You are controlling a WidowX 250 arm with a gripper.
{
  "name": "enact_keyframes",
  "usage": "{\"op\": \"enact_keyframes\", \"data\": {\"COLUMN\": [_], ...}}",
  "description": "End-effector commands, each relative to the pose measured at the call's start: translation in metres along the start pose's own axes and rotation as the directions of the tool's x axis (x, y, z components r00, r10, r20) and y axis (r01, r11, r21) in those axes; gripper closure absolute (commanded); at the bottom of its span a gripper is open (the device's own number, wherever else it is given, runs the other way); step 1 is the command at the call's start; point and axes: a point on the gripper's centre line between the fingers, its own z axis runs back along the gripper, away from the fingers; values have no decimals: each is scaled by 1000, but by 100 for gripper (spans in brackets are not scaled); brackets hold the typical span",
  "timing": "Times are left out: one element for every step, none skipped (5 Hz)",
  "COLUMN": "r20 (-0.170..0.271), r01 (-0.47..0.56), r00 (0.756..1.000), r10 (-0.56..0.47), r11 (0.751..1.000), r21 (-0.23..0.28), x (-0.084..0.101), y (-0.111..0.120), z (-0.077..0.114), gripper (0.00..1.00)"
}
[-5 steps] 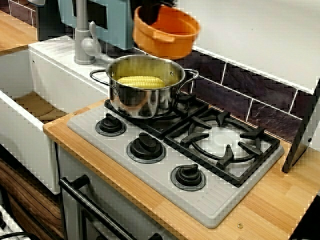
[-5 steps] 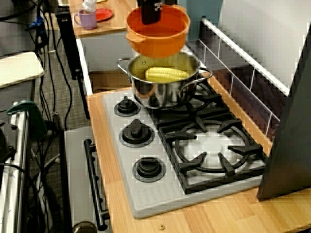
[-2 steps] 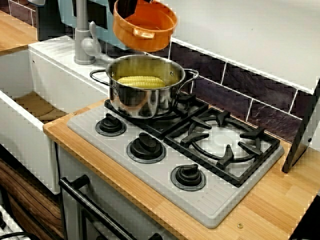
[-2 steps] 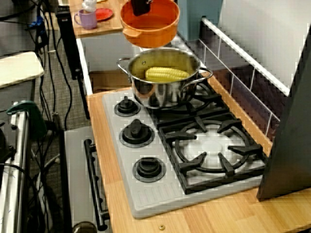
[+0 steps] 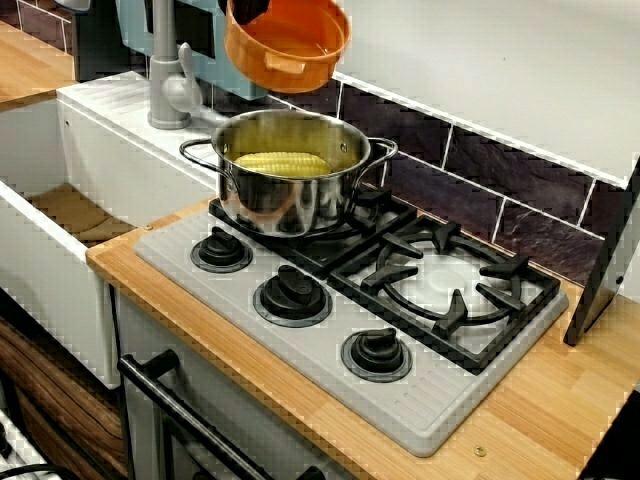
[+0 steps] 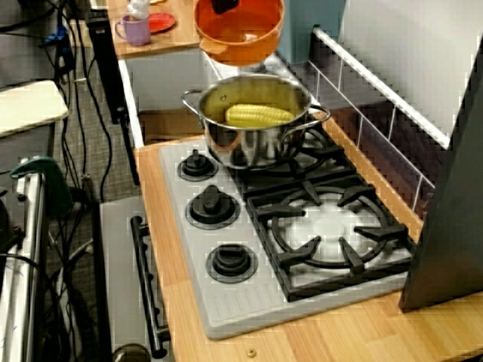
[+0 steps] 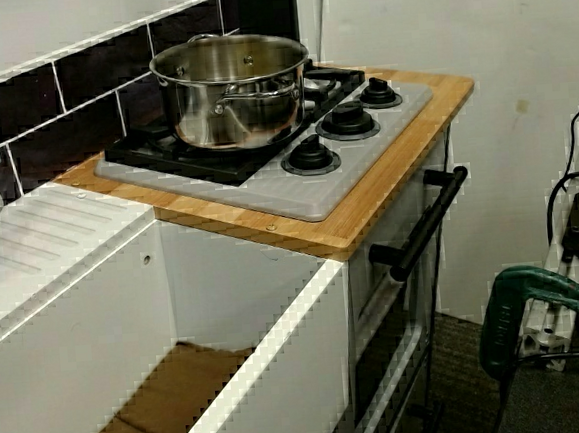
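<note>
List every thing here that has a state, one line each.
gripper, shut on the orange pot's rim.
orange pot, held in the air, tilted, nothing inside.
steel pot, uncovered, standing on a burner grate.
corn, lying inside the steel pot.
other burner, unlit, nothing on it.

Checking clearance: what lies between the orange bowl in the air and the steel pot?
Nothing but open air separates the orange bowl from the steel pot holding the corn; the front-left view shows the gap.
</note>
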Motion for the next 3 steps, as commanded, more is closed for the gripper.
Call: {"op": "enact_keyframes", "data": {"r20": [118, 156, 186], "r01": [-23, -16, -13], "r00": [993, 988, 983], "r10": [19, 5, -5], "r11": [999, 997, 995], "r21": [38, 70, 95], "x": [1, 3, 4], "y": [11, 10, 12], "z": [27, 28, 30], "gripper": [100, 100, 100]}}
